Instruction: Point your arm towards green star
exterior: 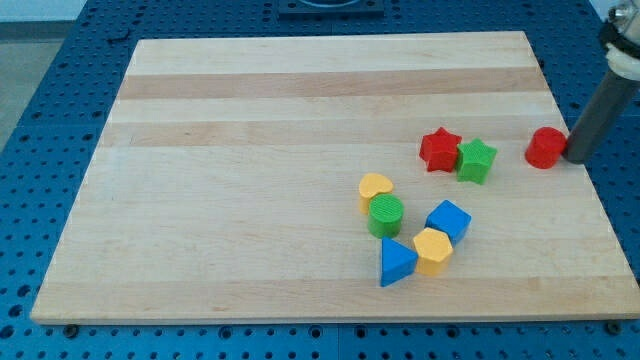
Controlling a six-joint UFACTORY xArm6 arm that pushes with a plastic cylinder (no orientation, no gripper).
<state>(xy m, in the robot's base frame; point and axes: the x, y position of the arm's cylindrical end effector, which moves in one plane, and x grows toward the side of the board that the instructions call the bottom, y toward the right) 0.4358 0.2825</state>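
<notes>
The green star (477,160) lies on the wooden board (250,150), right of centre, touching the red star (439,150) on its left. My tip (577,157) is at the view's right edge of the board, well to the right of the green star. It stands just right of a red round block (545,148), which lies between the tip and the green star.
A cluster lies below the stars: a yellow heart (375,187), a green cylinder (386,215), a blue cube (448,220), a yellow hexagon (433,250) and a blue triangle (396,263). The board rests on a blue perforated table.
</notes>
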